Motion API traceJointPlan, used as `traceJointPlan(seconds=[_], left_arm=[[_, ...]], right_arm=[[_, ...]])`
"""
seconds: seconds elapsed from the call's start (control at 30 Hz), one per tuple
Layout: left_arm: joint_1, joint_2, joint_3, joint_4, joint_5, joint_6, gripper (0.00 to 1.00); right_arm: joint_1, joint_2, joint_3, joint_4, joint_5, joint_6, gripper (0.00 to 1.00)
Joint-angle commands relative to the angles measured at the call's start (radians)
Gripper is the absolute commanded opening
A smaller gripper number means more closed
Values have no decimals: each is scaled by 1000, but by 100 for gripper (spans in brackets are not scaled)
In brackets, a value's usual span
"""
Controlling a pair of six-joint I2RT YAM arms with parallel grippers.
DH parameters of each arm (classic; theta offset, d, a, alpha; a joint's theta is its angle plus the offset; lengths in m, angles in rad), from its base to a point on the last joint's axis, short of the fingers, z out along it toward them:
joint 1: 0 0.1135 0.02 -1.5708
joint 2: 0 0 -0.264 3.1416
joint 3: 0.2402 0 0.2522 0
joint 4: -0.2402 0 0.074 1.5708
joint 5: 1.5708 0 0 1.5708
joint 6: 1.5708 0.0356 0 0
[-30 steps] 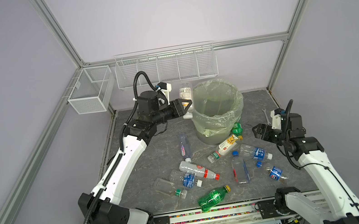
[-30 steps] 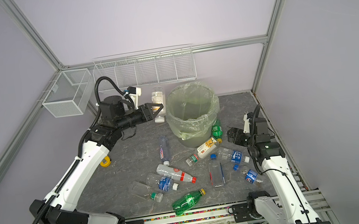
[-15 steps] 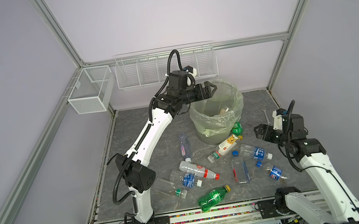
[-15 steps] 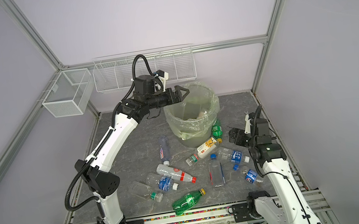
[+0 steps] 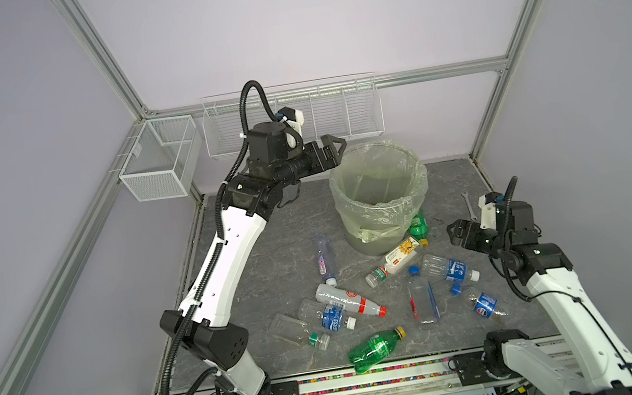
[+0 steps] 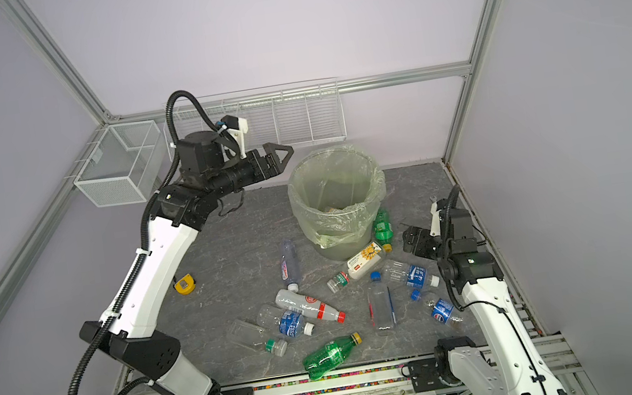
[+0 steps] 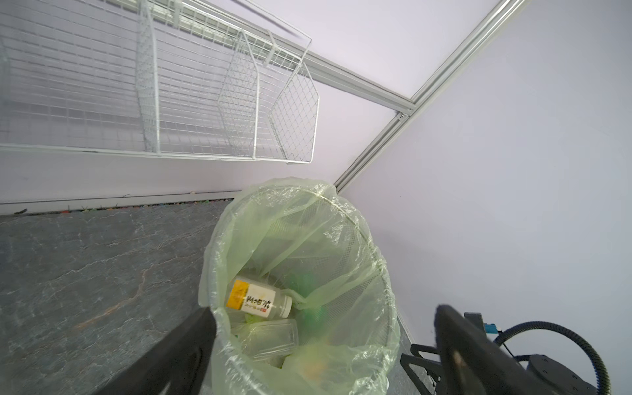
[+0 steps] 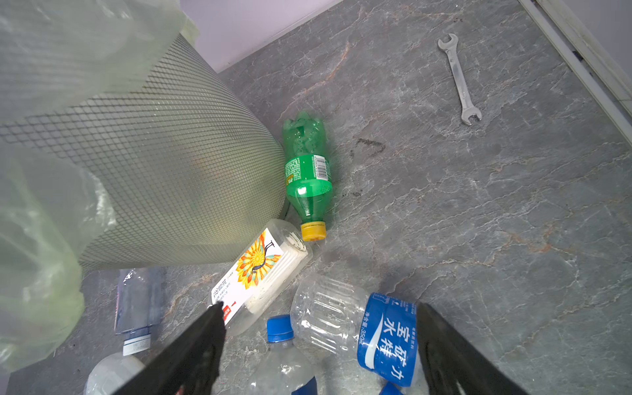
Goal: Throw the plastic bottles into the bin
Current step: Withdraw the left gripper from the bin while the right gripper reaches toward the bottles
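The bin stands at the back of the table, lined with a pale green bag. My left gripper hovers open and empty beside its left rim. Inside lies a clear bottle with a yellow and white label. Several plastic bottles lie on the table in front, among them a green one. My right gripper stands open above a blue-labelled clear bottle, near a white sunflower-label bottle and a green bottle against the bin.
A wrench lies on the table near the right wall. A yellow tape measure sits by the left arm. Two white wire baskets hang on the back and left frames. A clear food box lies inside the bin.
My left gripper carried a bottle from left of the bin over its mouth, opened, and drew back to the left rim empty. The right arm has barely moved.
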Motion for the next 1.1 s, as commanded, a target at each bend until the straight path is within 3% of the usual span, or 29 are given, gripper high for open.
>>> traceJointPlan(seconds=[0.0,0.67,1.07], left_arm=[[10,-36,-75,11,-23,-2,99],[119,-229,-533,89,-57,-65,99],[156,-289,-689,104,-94,-70,99]], right_arm=[[-4,15,-2,-4,1,-19,88],[5,18,19,-77,-22,-48,88],[109,12,-2,-98,9,7,88]])
